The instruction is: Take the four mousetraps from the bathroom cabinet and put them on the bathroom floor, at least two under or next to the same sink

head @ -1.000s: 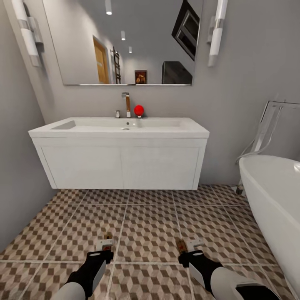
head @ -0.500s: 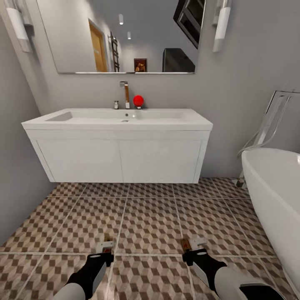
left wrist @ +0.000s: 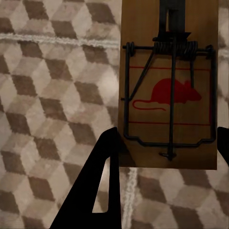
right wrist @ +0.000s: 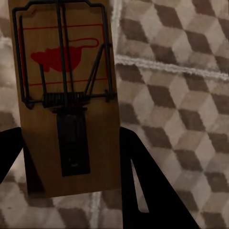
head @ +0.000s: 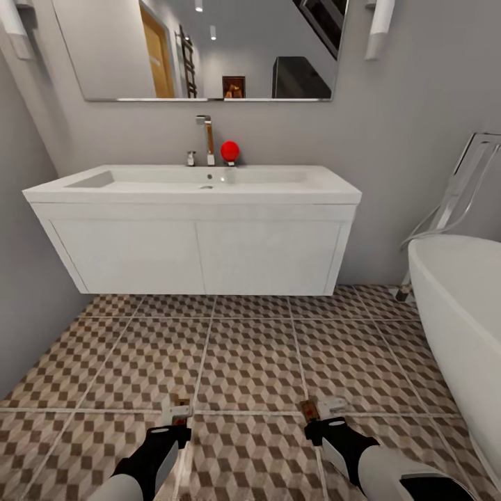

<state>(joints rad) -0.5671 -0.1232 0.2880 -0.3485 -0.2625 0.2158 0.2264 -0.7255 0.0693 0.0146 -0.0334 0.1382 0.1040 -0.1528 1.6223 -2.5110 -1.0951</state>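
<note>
The floor (head: 250,362), tiled in brown and beige cubes, runs from the robot up under the sink (head: 195,229), a wide white wall-hung basin with a tap (head: 206,139) and a red ball (head: 229,150) at its back edge; the tub (head: 463,313) stands at the right. Low in the head view, well apart from the sink, the left gripper (head: 167,437) and right gripper (head: 327,430) each carry a trap above the tiles. The left trap (left wrist: 169,83) sits between the left fingers, which close on its long edges near one end; the right trap (right wrist: 67,95) is clamped the same way, the jaws pressed to both sides of the board. Each trap looks like a thin, stiff slab of wood, light enough that weight should be no trouble, but flat and smooth-edged, so it could pivot or slip in an edge grip. The wire bar and spring on top are probably the delicate part and a poor place to squeeze. The bare wooden edges, near the middle of the length, seem the safest hold, and the board should lie flat once set down.
</note>
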